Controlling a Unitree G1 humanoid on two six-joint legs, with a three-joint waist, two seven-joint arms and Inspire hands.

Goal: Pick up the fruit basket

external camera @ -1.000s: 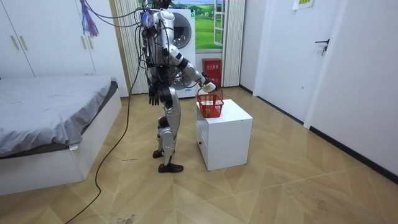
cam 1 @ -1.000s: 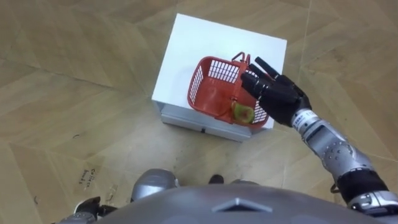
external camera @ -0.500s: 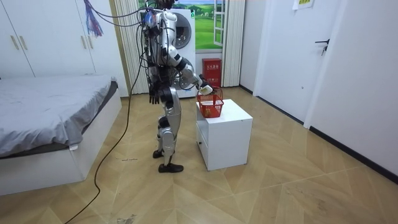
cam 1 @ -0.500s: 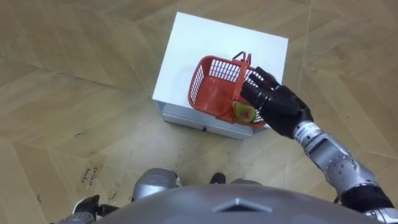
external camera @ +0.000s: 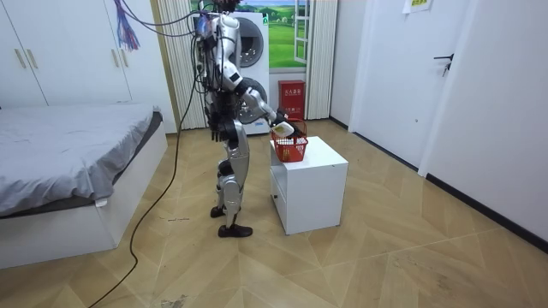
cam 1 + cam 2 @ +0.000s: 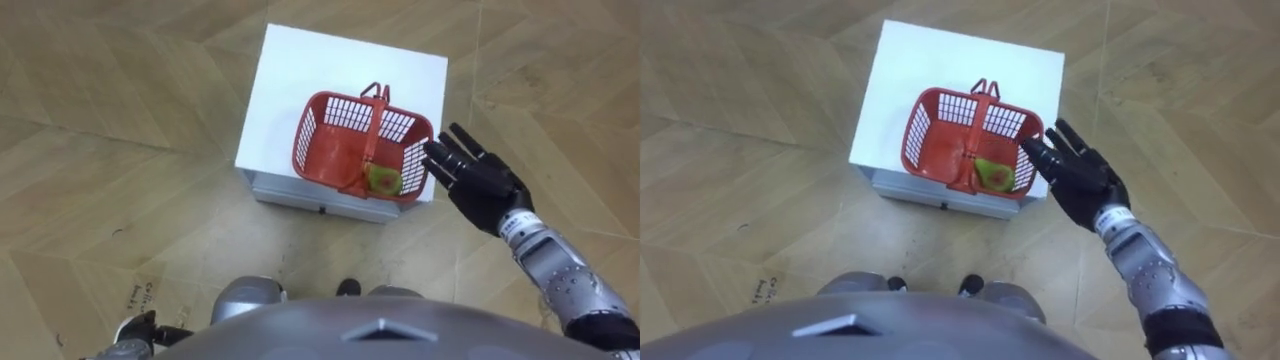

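Basket (image 6: 306, 135) of red lattice on boxy cabinet (image 6: 300, 70)

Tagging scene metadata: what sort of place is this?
Most likely a home bedroom, or a mock-up of one: a bed with grey bedding, white wardrobes behind it, a washing machine at the back wall, and a wood floor.

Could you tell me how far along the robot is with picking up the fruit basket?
Done: the robot stands at the white cabinet, its open right hand just beside the red basket. In hand: nothing; the basket sits on the cabinet, a fruit inside, handle untouched. Left: grasp the handle and lift. The left hand hangs low.
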